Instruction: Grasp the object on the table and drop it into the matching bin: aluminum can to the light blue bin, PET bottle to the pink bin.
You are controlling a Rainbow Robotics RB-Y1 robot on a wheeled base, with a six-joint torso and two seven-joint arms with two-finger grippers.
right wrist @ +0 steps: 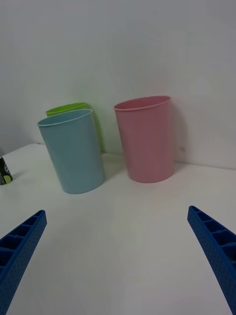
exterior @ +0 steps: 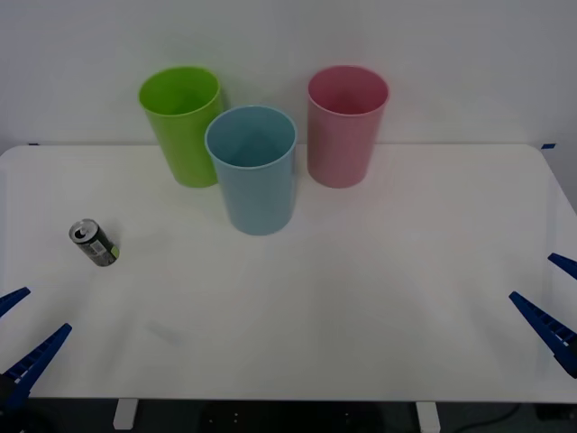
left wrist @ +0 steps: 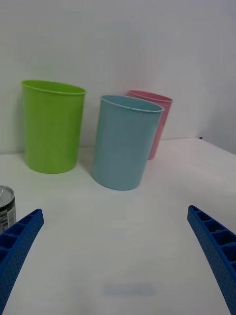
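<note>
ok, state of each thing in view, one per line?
small dark aluminum can with silver top: upright on the white table, ungrasped, near its left edge
light blue plastic bin: upright, open-topped
pink plastic bin: upright, open-topped
lime green plastic bin: upright, open-topped
left gripper: open, holding nothing
right gripper: open, holding nothing

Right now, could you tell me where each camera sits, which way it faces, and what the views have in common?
Front view: above the arms, looking down at the table, can and bins; left gripper and right gripper at the near corners.
Left wrist view: low over the table, facing the light blue bin; its open blue fingers frame the shot.
Right wrist view: low, facing the pink bin; its own fingers open.
All three views share the bins and the can.
</note>
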